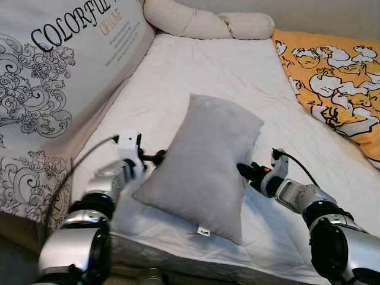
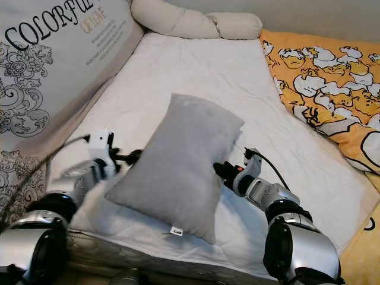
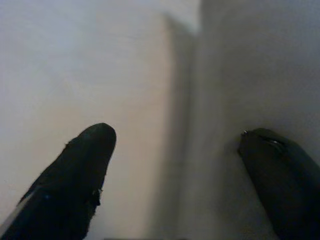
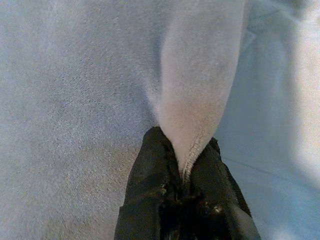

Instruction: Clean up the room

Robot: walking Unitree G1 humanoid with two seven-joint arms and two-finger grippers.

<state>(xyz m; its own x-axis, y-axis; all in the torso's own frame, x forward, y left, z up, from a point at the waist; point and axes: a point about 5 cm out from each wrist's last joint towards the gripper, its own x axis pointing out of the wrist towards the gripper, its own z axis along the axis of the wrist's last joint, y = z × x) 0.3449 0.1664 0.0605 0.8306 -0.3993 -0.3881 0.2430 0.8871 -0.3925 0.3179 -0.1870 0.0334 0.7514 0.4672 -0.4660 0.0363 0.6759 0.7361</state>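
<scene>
Right gripper had its jaws pinched tight on the seam edge of the grey pillow, likely so the soft fabric didn't slip; left gripper sat at the opposite edge, jaws spread, still moving in to grip it, and pillow lay on the bed inside its near edge, white mattress under it, yellow duvet well apart on the robot's right
</scene>
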